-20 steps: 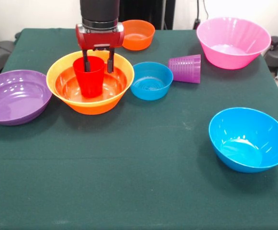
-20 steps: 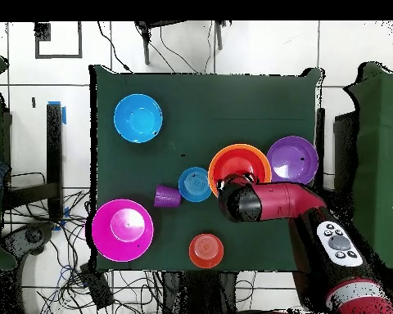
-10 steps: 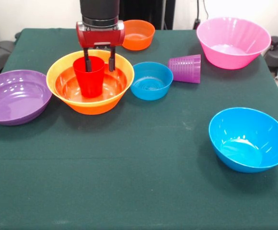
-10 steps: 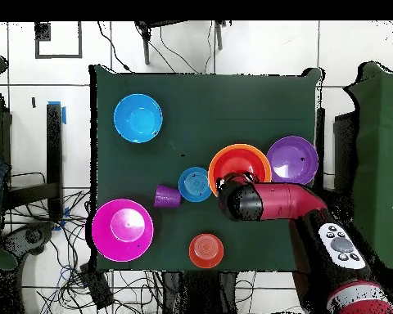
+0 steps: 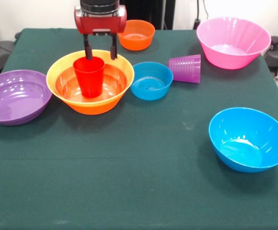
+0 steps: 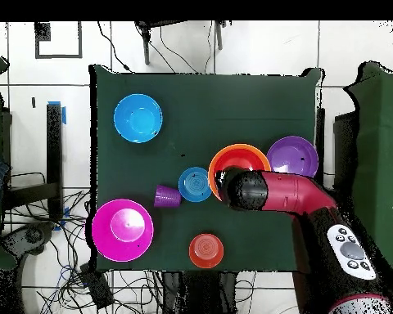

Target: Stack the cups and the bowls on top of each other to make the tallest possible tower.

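Red cup (image 5: 89,75) stands upright in the middle of the tower (image 5: 90,82), which from my seat is a red-orange bowl (image 5: 67,85) nested inside the large orange bowl (image 5: 57,72) with the cup on top. My hand (image 5: 100,53) hangs just above the cup's far rim, released, its two dark fingers (image 5: 87,49) spread and clear of the plastic; one finger sits right over the rim's back edge, the other off to the side. On the overhead view the arm (image 6: 286,193) covers most of the tower, so I see only part of the orange rim there. Just beside the tower on the green counter (image 5: 129,163) sits the small blue bowl (image 5: 151,80), close to the orange wall, though I cannot say whether they touch. Next to that the purple cup (image 5: 185,68) lies on its side, mouth facing away from the small blue bowl. A purple bowl (image 5: 15,96) rests on the tower's other side, very near it. Behind my hand is the small orange bowl (image 5: 137,34). The pink bowl (image 5: 233,42) stands at a far corner, and the large blue bowl (image 5: 249,139) sits alone, well apart from everything, towards the near edge in the front view.
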Controlling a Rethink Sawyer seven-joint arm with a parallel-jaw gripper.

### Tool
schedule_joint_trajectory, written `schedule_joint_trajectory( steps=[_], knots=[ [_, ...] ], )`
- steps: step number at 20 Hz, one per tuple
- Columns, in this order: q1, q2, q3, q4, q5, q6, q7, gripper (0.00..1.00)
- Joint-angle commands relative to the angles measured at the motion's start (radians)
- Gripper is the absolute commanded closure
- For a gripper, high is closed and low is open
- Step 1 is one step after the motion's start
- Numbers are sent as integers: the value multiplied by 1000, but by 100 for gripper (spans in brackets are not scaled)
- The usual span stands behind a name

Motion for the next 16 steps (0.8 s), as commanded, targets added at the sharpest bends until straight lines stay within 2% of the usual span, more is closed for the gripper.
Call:
schedule_joint_trajectory(
  steps=[1,4,7,9,12,15,16],
  knots=[
    [43,-30,68,-138,1,220,-76,0],
    [35,-33,80,-174,22,273,-71,0],
    [18,-14,121,-185,62,240,-40,0],
    [12,25,145,-196,82,185,-18,0],
    [1,116,183,-221,69,61,-28,0],
    [-35,194,248,-214,102,-41,-23,0],
    [-61,221,295,-203,125,-75,-27,0]
  ],
)
